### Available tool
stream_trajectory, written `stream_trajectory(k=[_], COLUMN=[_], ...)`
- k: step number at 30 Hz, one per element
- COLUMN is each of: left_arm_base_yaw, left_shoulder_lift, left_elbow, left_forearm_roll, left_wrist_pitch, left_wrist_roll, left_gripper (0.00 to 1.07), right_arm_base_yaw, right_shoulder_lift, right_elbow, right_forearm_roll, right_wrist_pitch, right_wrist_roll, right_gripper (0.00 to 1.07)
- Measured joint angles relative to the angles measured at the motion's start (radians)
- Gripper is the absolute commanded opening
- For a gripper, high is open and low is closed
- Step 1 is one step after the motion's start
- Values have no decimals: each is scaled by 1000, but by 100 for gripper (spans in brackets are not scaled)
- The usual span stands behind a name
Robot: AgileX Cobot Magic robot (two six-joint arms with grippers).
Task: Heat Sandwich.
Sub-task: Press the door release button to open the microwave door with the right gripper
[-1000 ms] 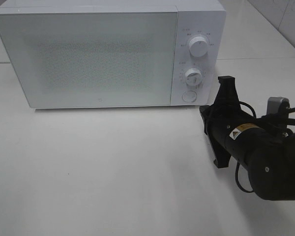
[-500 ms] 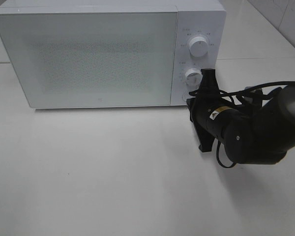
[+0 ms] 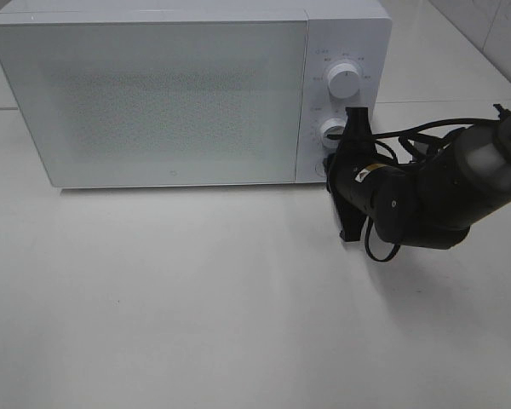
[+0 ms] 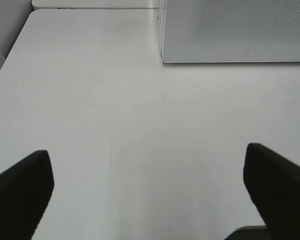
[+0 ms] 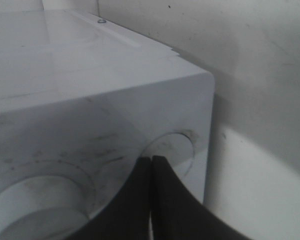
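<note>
Sandwich nowhere in sight: no camera shows it, and whether it sits behind the shut frosted door (image 3: pixel 153 98) of the boxy white microwave oven (image 3: pixel 345 25) cannot be told.

From the high camera, the black right arm has swung in from the right of the white table (image 3: pixel 196 315) over the past second. Its right gripper (image 3: pixel 330 167) is now against the control panel, just below the lower white dial (image 3: pixel 332 130). That points to a press on the door release, so heating looks barely begun. The near tabletop in front of the door lies open, enough for it to swing out.

From the left wrist camera, the left gripper (image 4: pixel 145 152) hangs with its pincer spread wide and nothing between, over bare table near the oven's left corner. The table's left edge (image 4: pixel 5 75) runs close by, so there is little room to move that way.

From the right wrist camera, the right gripper's two black fingers (image 5: pixel 135 200) are pressed together, holding nothing. Their tips are at the round push button (image 5: pixel 176 146), by the oven's right edge, with the lower dial beside it.
</note>
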Motion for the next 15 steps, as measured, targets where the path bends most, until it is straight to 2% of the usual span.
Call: stream_trajectory(k=[7,15], left_arm_base_yaw=[0,0], left_shoulder_lift=[0,0], left_elbow=[0,0], left_forearm_roll=[0,0], left_wrist_pitch=[0,0], left_wrist_roll=[0,0], left_gripper=[98,98], right_arm_base_yaw=[-9,-9], right_shoulder_lift=[2,19], right_elbow=[-22,-25], right_forearm_roll=[-1,11], right_wrist_pitch=[43,4], right_wrist_roll=[-6,-7], right_gripper=[0,0])
